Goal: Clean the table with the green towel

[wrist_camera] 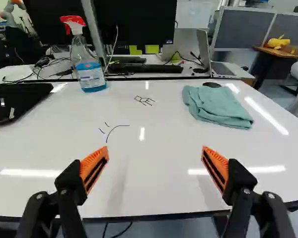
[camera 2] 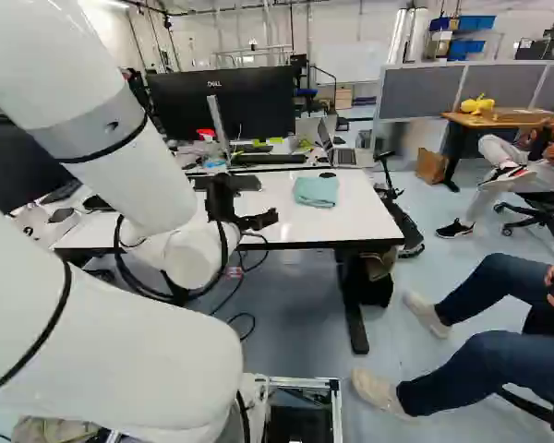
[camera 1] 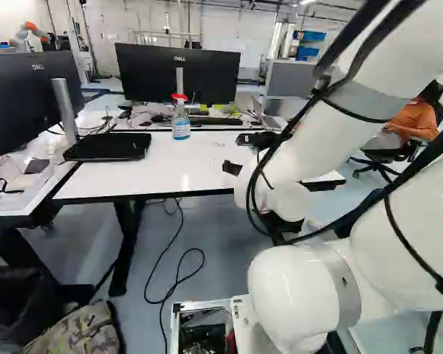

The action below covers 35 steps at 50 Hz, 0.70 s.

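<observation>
The biggest thing is the white table with a thin black edge [wrist_camera: 154,193]. Next is the fat white robot arm [camera 1: 303,140], reaching toward the table's near edge. The black metal gripper [wrist_camera: 155,151] has its fingers wide open, with nothing in them. A flat black plastic thing [camera 1: 107,147] is at the table's left end in the left base view.

The folded green cloth towel [wrist_camera: 217,106] lies on the table, near its far edge and toward its right end in the right base view. The clear spray bottle with a red top and blue water inside [wrist_camera: 89,69] stands by the table's far edge too. The thin black pen marks [wrist_camera: 118,127] are the smallest, in the middle of the table.

The fingers could bump the hard table if they go down too far. They could pinch just one layer, and the soft towel might flop open or slip out. A big wipe could tip the bottle. A dry towel may only smear the marks.

The arm hides the towel in the left base view. The towel's underside can't be seen, and what the black thing is can't be told.
</observation>
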{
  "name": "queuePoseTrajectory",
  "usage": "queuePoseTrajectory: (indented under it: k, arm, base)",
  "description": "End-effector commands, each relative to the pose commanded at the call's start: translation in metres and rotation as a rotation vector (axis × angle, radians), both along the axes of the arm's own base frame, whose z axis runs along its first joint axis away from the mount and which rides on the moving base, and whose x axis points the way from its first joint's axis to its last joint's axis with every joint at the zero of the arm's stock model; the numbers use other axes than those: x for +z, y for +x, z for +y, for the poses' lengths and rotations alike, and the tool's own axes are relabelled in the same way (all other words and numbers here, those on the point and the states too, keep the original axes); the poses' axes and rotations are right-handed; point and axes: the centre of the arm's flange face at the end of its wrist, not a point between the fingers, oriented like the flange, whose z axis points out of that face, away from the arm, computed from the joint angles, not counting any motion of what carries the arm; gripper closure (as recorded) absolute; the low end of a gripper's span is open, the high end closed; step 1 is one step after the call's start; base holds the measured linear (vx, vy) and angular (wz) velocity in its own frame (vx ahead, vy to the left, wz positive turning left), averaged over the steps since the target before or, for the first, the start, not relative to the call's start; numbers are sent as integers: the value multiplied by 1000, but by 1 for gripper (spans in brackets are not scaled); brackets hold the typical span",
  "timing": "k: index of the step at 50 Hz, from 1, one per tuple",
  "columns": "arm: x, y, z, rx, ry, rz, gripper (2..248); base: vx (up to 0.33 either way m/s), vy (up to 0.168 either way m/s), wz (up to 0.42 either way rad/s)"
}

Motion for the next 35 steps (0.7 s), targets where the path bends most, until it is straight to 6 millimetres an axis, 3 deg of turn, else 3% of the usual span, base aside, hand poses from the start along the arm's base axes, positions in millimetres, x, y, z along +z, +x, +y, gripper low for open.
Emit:
queuePoseTrajectory:
  k: [35]
  arm:
    - [5, 49, -26, -81, 1, 17, 3]
  base:
    - [1, 0, 0]
